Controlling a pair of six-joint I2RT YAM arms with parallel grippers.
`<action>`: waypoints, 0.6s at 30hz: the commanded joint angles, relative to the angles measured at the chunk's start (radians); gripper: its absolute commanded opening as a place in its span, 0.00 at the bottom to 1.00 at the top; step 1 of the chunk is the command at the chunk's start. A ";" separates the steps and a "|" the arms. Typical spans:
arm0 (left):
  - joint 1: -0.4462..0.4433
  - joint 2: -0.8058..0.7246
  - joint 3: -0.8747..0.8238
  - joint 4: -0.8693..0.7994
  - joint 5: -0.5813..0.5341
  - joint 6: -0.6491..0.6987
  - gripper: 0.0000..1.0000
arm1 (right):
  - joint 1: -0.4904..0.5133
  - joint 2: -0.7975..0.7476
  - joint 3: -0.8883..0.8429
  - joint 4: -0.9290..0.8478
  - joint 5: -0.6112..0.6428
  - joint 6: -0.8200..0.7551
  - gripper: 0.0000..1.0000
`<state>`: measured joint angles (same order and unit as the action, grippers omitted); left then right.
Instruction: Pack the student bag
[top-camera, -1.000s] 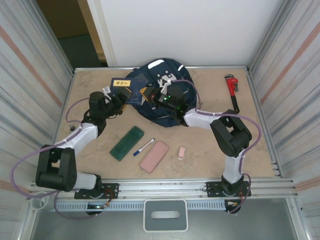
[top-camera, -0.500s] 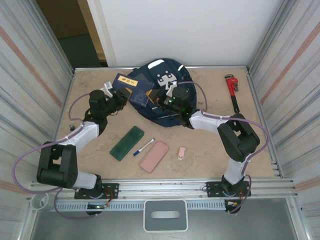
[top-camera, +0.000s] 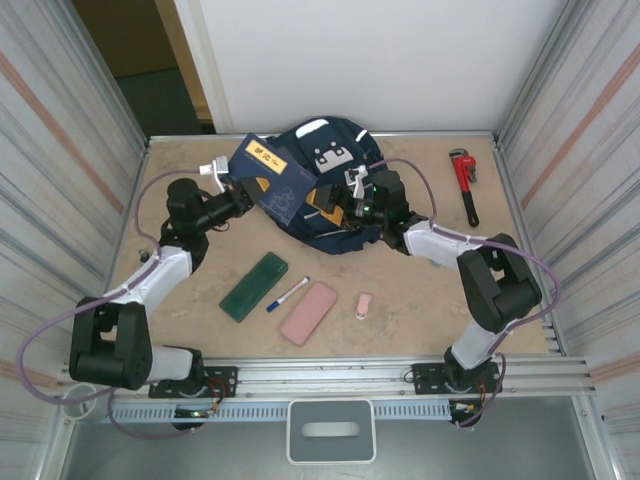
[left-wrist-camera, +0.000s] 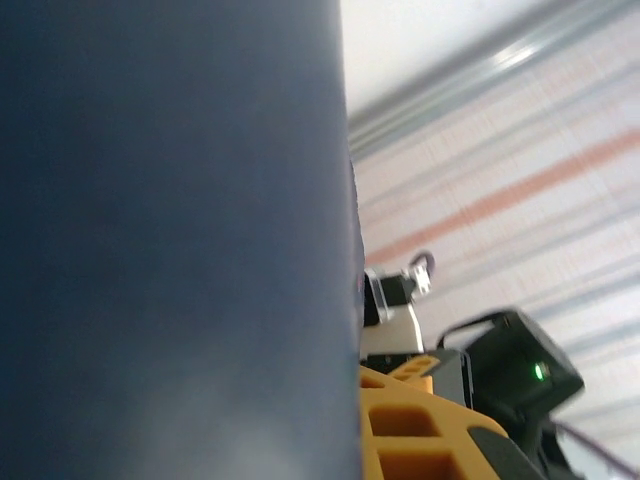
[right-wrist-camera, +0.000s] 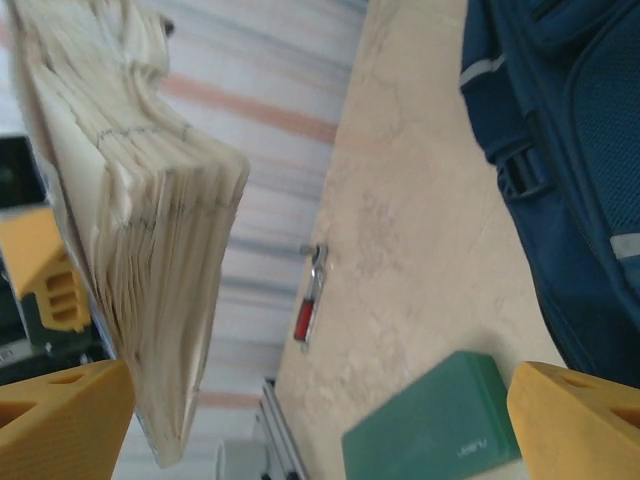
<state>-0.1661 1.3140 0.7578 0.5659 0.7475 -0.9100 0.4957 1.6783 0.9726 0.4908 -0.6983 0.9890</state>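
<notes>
Dark blue with a yellow label, the book (top-camera: 268, 178) is tilted up off the table. The left gripper (top-camera: 232, 192) pinches its near-left edge, with the jaws narrow on the cover. Its far corner overlaps the left side of the bag (top-camera: 330, 232), which lies in a heap at the far middle of the table with its white patch facing up. I cannot tell whether the bag's mouth is open beneath the book.

Just right of the book, over the bag, the right gripper (top-camera: 347, 193) has its jaws spread wide and holds nothing. Its wrist camera shows the book's page edges close beside one finger but not clamped.

My reading is that packing is at an early stage. One book is on its way in, carried by the left arm alone, and nothing is visibly inside yet. Still loose on the near half of the table, well apart from the bag, are a green case (top-camera: 254, 286), a pen (top-camera: 288, 293), a pink case (top-camera: 308, 312) and a small pink eraser (top-camera: 363, 305). A red wrench (top-camera: 463, 180) lies by the right wall and may not belong in the bag.

The table (top-camera: 420, 300) is a pale, marbled beige board with a metal rail (top-camera: 330, 372) along its near edge. Ribbed metal panels with an orange stripe close in both sides. A white wall stands behind, with a dark doorway at the far left.
</notes>
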 joint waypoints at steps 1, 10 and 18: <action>-0.020 -0.085 0.049 -0.085 0.133 0.210 0.00 | -0.036 -0.066 0.023 -0.057 -0.146 -0.170 0.98; -0.132 -0.076 0.132 -0.210 0.182 0.353 0.00 | -0.057 -0.081 0.021 0.052 -0.279 -0.183 0.95; -0.165 0.012 0.193 -0.244 0.171 0.345 0.00 | -0.081 -0.109 -0.052 0.187 -0.313 -0.115 0.33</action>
<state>-0.3111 1.3125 0.8951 0.3252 0.8680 -0.5945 0.4259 1.6062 0.9436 0.6067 -0.9874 0.8509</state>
